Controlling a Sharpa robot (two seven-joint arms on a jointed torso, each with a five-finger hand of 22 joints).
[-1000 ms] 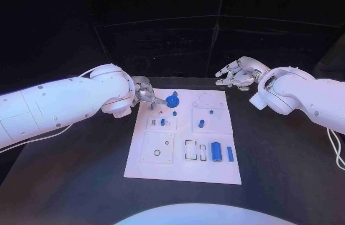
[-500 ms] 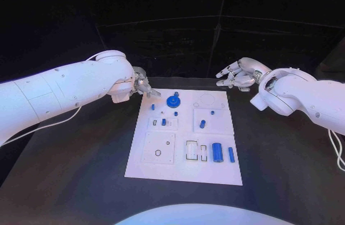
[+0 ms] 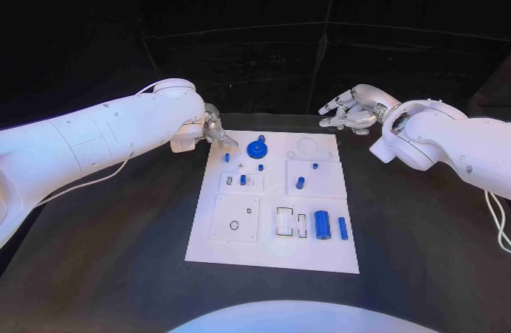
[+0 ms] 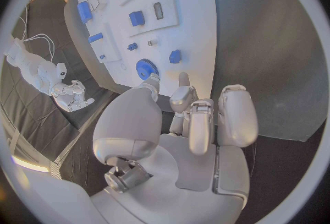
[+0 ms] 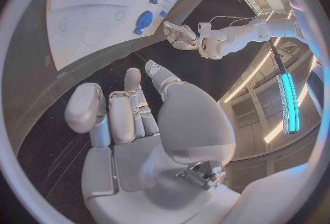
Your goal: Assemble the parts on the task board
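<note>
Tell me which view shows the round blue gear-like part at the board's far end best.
The left wrist view: the round blue part sits just beyond the left hand, its toothed rim plain. The head view shows it small, from above on the task board. The right wrist view shows it small, edge-on.

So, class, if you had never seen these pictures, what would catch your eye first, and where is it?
The white task board lies in the middle of the black table, dotted with small blue parts. The biggest is a round blue part near the board's far edge. The left robot hand hangs by the board's far left corner, the right robot hand beyond its far right corner, and neither holds anything.
</note>
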